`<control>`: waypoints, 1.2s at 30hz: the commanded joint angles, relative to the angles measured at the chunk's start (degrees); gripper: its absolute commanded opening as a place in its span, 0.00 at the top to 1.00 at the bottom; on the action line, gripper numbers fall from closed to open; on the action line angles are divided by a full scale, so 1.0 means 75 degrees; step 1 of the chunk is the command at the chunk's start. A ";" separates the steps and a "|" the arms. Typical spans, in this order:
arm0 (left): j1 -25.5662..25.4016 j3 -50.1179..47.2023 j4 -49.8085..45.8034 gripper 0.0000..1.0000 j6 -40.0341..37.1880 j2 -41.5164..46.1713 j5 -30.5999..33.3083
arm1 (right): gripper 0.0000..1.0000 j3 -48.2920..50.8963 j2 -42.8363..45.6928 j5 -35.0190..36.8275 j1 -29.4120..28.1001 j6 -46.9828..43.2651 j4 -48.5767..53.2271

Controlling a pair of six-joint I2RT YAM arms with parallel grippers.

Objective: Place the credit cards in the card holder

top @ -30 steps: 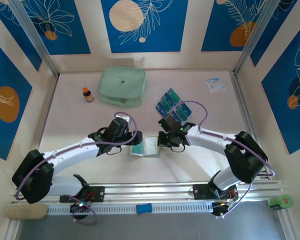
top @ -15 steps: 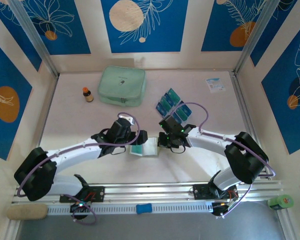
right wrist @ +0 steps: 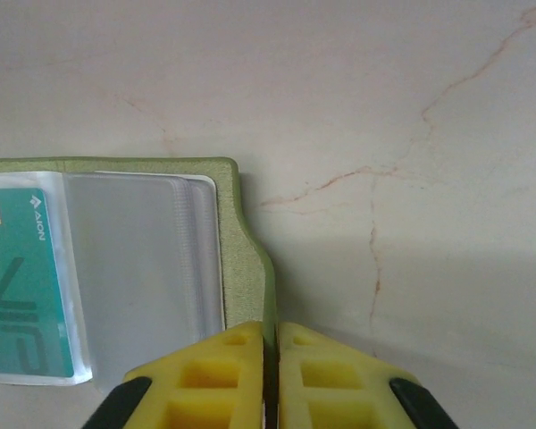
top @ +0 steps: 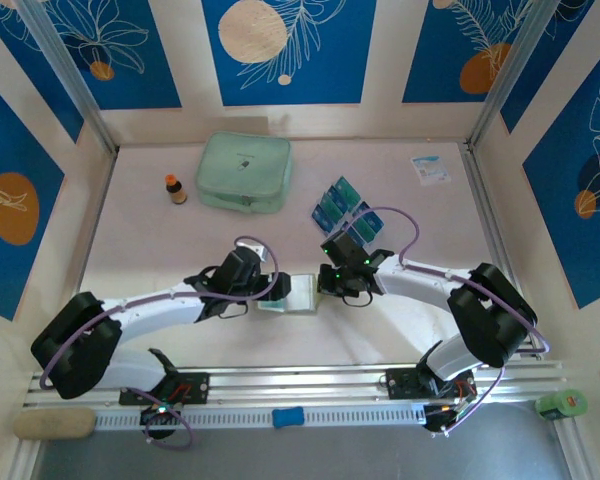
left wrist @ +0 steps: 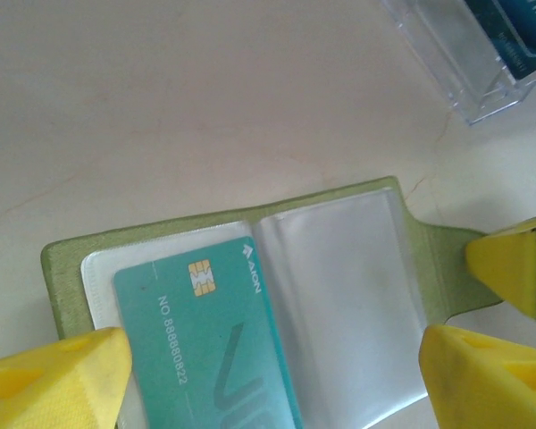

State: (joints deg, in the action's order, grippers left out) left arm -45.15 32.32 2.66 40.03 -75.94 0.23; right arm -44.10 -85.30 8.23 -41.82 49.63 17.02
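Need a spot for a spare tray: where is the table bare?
Bare: the left strip between the bottle and the left arm; the right side between the paper packet and the right arm. Crowded: the centre, where the left gripper and right gripper meet at the card holder, credit cards just behind.

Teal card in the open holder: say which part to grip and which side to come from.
Probably the teal card's chipless near end, approached from the left gripper's side. The card lies flat inside the card holder's left sleeve with its chip end deepest, and the near end runs out between those open fingers. The right gripper pinches the holder's edge, steadying it.
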 commanded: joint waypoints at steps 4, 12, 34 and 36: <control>-0.0060 -0.0218 0.0219 0.16 -0.0190 -0.0242 0.0158 | 0.77 0.0060 0.0089 -0.0254 0.0098 -0.0048 0.0011; -0.0052 -0.0237 0.0220 0.16 -0.0266 -0.0339 0.0192 | 0.77 -0.0197 0.0684 -0.0220 0.0121 -0.0113 0.0271; -0.0055 -0.0466 0.0117 0.16 -0.0245 -0.0103 0.0661 | 1.00 -0.0413 -0.0637 -0.1281 -0.0180 0.0359 -0.1259; -0.0063 -0.0453 0.0118 0.16 -0.0260 -0.0116 0.0661 | 1.00 -0.0446 -0.0739 -0.1349 -0.0178 0.0320 -0.1305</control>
State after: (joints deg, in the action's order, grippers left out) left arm -45.15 29.54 3.84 38.92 -76.95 4.16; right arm -46.87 -89.69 0.40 -43.16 51.55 8.38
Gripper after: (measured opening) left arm 0.837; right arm 0.054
